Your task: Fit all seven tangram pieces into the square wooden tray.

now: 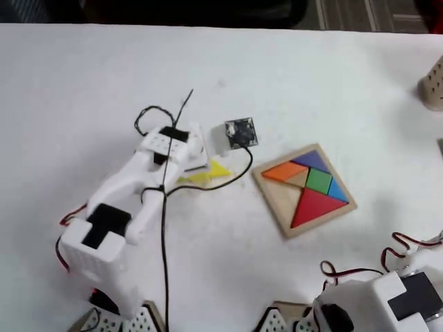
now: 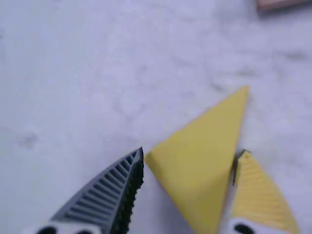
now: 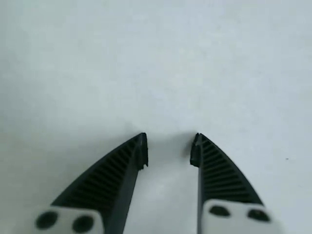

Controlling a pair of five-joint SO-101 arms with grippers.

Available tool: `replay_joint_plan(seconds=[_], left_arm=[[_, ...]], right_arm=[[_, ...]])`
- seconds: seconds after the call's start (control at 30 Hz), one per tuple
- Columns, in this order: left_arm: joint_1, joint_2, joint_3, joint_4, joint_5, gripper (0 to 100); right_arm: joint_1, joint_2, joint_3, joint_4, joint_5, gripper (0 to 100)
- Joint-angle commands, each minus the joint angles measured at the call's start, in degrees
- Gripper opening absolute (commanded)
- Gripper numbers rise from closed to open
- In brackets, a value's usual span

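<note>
The square wooden tray [image 1: 277, 202] lies right of centre, turned like a diamond, holding orange, purple, green, blue and red pieces, with a bare wooden gap near the middle. A yellow triangle [image 1: 208, 173] lies flat on the white table to its left. My left gripper [image 1: 196, 163] sits over it. In the left wrist view the yellow triangle [image 2: 200, 161] lies between the open fingers of the left gripper [image 2: 190, 153]; the yellow finger [image 2: 258, 195] touches one edge and the grey finger [image 2: 117, 195] stands at a corner. My right gripper [image 3: 168, 146] is open over bare table.
The small black module [image 1: 239, 133] on a black cable is the left arm's wrist camera, held above the table. The right arm's body [image 1: 381, 304] rests at the near right edge. A perforated wooden object [image 1: 432, 84] stands at the far right. A tray corner [image 2: 282, 4] shows beyond the triangle.
</note>
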Motion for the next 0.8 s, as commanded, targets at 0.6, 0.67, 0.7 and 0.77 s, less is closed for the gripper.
replay_joint_plan(seconds=[0.6, 0.67, 0.7, 0.77], left_arm=[[-2.07, 1.01, -5.1, 4.75, 8.35, 28], [-1.8, 1.01, -5.1, 6.07, 8.35, 28], [-1.63, 1.1, -5.63, 8.0, 8.44, 28], [-0.84, 1.89, -7.74, 14.33, 8.44, 28]], right_arm=[[-1.1, -1.89, 1.85, 1.1, 4.31, 16.1], [-1.1, -1.89, 1.85, 1.1, 4.31, 16.2], [-1.1, -1.89, 1.85, 1.1, 4.4, 16.2], [-1.1, -1.89, 1.85, 1.1, 5.8, 16.1]])
